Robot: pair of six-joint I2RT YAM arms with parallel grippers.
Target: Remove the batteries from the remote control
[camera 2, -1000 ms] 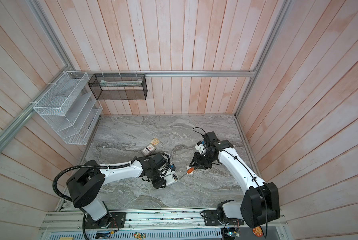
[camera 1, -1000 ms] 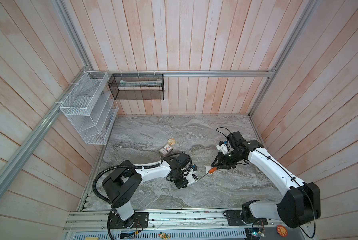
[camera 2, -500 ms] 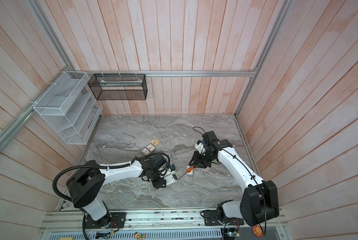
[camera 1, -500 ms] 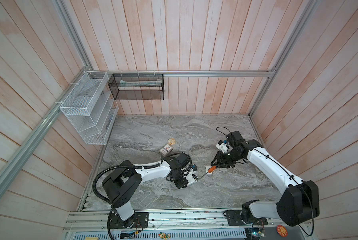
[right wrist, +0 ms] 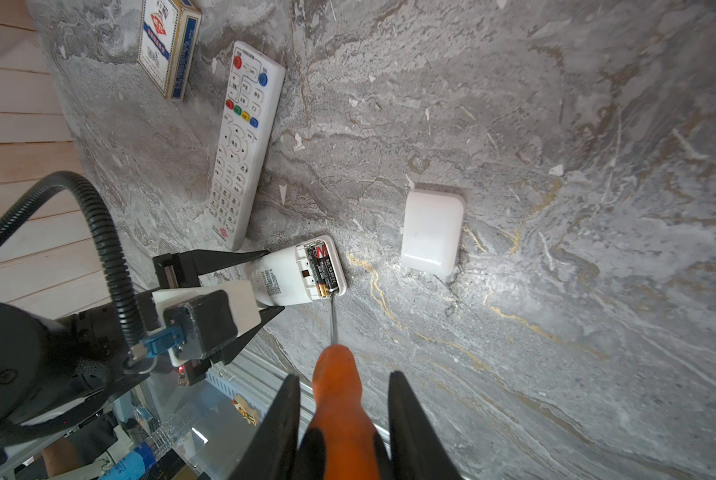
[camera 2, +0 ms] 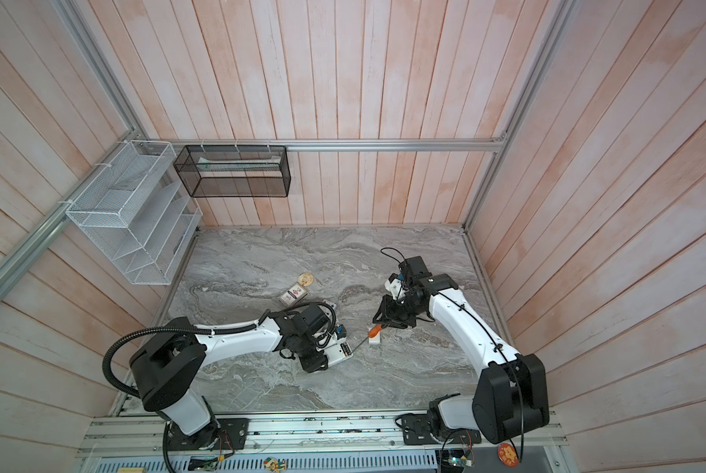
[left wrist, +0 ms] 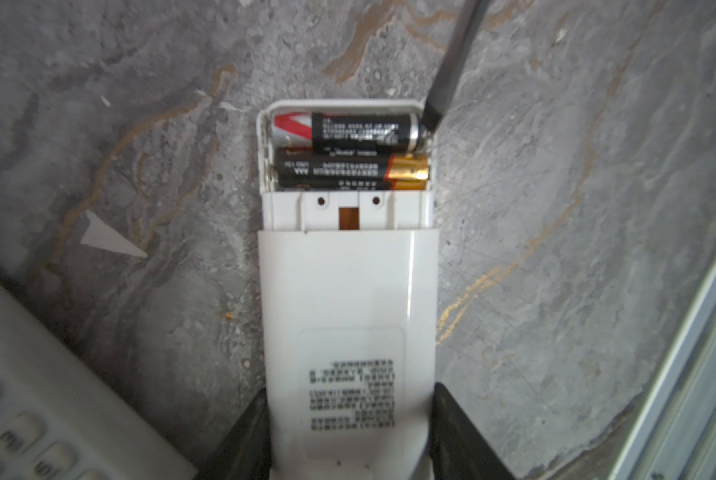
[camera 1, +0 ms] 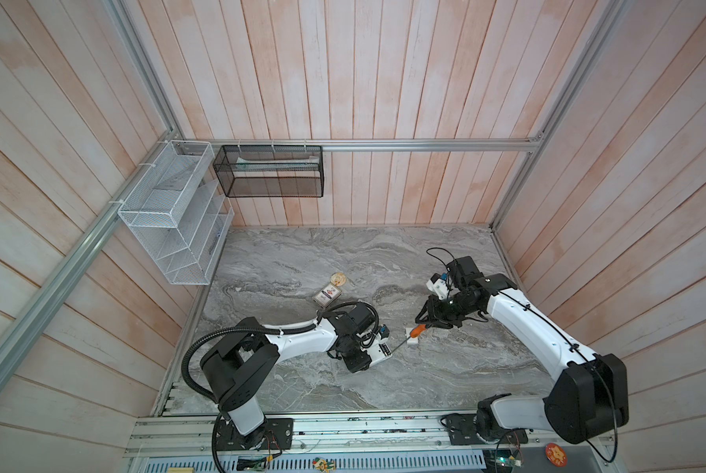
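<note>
While the left gripper (left wrist: pixel 350 424) clamps the label end of the white remote (left wrist: pixel 348 291), which lies back up on the worktop (right wrist: pixel 556 124), its jaws are spread only as wide as the casing. Both batteries (left wrist: pixel 348 153) sit side by side in the uncovered compartment at the remote's other end. The right gripper (right wrist: pixel 343 386) is closed on the orange handle of a screwdriver (right wrist: pixel 334 357), whose tip rests at the metal end of the outer, red-and-silver battery. The loose white battery cover (right wrist: pixel 431 228) lies near the remote, not touching it. A second remote (right wrist: pixel 244 145) lies buttons up nearby.
</note>
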